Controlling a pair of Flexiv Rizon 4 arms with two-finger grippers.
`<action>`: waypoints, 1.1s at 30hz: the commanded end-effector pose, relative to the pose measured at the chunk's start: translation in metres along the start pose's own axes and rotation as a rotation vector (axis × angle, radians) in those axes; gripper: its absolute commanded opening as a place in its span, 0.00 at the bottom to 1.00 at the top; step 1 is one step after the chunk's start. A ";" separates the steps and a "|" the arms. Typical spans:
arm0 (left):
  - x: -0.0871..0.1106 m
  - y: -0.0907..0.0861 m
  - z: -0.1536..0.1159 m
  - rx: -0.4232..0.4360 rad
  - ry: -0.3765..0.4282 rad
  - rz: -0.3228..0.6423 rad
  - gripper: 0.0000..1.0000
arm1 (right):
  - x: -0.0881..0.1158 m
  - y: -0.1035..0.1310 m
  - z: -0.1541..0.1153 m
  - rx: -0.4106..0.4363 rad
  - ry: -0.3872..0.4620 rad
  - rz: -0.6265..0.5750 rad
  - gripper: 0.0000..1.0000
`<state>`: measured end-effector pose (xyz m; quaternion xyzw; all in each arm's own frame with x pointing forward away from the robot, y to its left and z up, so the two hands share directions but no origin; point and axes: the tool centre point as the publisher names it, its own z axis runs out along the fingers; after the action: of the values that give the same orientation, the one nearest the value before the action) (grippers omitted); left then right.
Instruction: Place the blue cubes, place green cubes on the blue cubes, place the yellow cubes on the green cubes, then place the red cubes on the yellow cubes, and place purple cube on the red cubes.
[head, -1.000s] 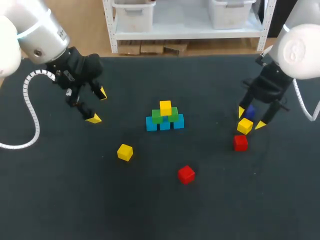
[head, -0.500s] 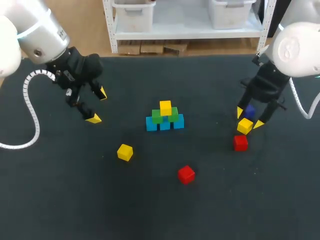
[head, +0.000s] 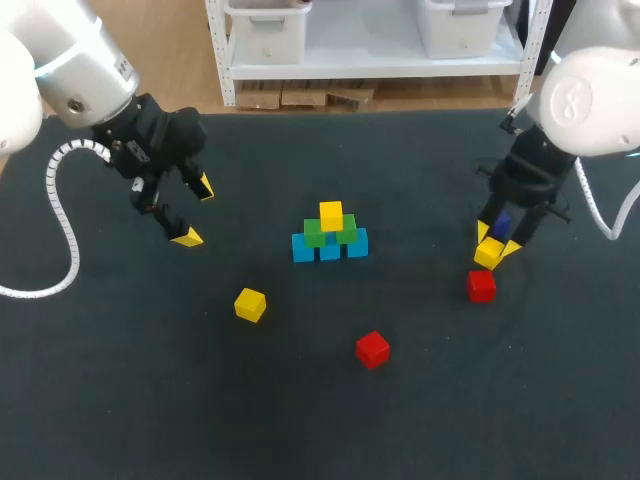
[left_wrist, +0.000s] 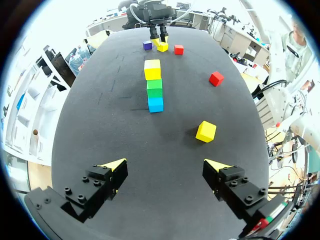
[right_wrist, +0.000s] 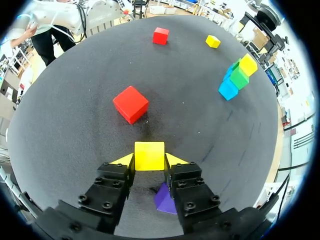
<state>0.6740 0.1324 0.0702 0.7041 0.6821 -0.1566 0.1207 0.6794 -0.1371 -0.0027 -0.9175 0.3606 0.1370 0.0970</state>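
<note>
The desk (head: 120, 400) carries all the cubes.

- Left pincer (head: 196, 212): wide, holding nothing, well left of the pyramid (head: 330, 238).
- Right pincer (head: 497, 242): clamped from two sides on the gripped yellow cube (right_wrist: 149, 155), at the desk's right.
- Pyramid, at desk centre: blue cubes (head: 330, 249), green cubes (head: 330, 232) on them, top yellow cube (head: 331, 214).
- Purple cube (head: 501, 222): under the right pincer.
- First red cube (head: 481, 285): just beside the right pincer.
- Second red cube (head: 373, 348) and loose yellow cube (head: 250, 304): apart from the pyramid.

Pile (head: 330, 238) at the middle of the table (head: 420, 410) — loose cubes around it.
The left cube (head: 250, 304) lies front-left of the pile, the front cube (head: 372, 348) before it, slightly right. Well to the right, the gripped cube (head: 489, 253) sits between the right gripper's (head: 497, 240) fingers, touching both — the rear cube (head: 501, 222) just behind it, the near cube (head: 481, 286) just before it.
</note>
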 end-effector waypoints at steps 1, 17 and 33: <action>0.001 0.000 0.000 -0.002 -0.001 0.002 1.00 | -0.002 0.000 -0.003 -0.001 0.004 0.018 0.00; 0.001 0.000 0.000 -0.002 -0.001 0.002 1.00 | -0.022 -0.038 -0.062 0.108 0.074 0.367 0.00; 0.001 0.000 0.000 -0.002 -0.001 0.002 1.00 | -0.077 -0.103 -0.053 0.248 0.087 0.638 0.00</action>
<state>0.6740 0.1324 0.0702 0.7041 0.6821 -0.1565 0.1207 0.7061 -0.0374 0.0856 -0.7457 0.6449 0.0817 0.1463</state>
